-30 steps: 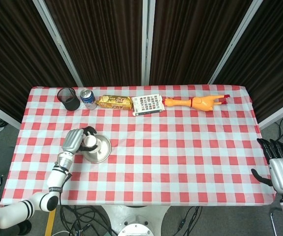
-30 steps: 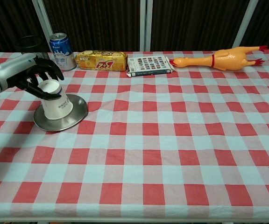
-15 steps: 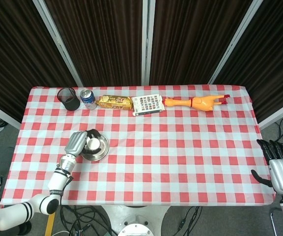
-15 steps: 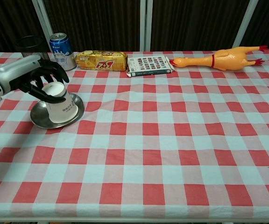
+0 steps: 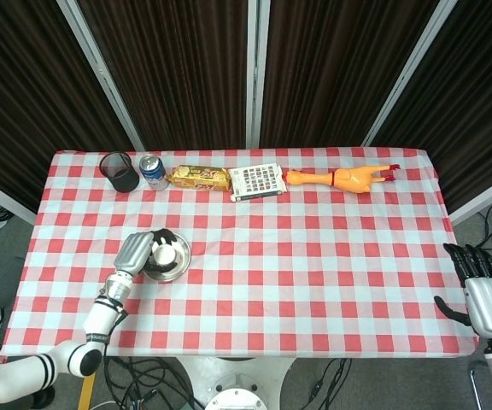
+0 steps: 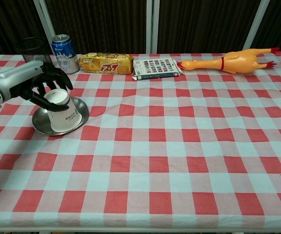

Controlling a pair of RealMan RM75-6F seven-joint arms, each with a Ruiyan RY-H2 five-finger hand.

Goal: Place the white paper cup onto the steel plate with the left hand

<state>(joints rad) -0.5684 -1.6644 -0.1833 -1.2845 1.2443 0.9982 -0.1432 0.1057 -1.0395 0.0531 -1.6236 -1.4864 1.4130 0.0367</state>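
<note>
Gripping the white paper cup (image 6: 61, 111) near its upturned base, the left hand (image 6: 39, 84) has dark fingers curled round it. Cup is upside down, wide mouth down on the steel plate (image 6: 79, 118), tilted toward the hand, not yet standing free.

Change over the last second: the plate has slid a little back and left across the tabletop (image 6: 179, 146), the cup has moved toward the front edge and right; the cup now sits nearer the plate's front right rim. Hand has stayed wrapped on the cup throughout. Judgement: placing is all but done; what remains is to let the cup settle flat, open the fingers and draw back without dragging the plate again.

Right hand (image 5: 485, 295) hangs off the tabletop's far right edge, fingers spread, holding nothing.

Back row, left to right: black mesh cup (image 6: 33, 48), blue drink can (image 6: 65, 52) with lettering too small to read, yellow snack packet (image 6: 106, 63) with red lettering I cannot make out, a book (image 6: 156, 68), a rubber chicken (image 6: 230, 61).
</note>
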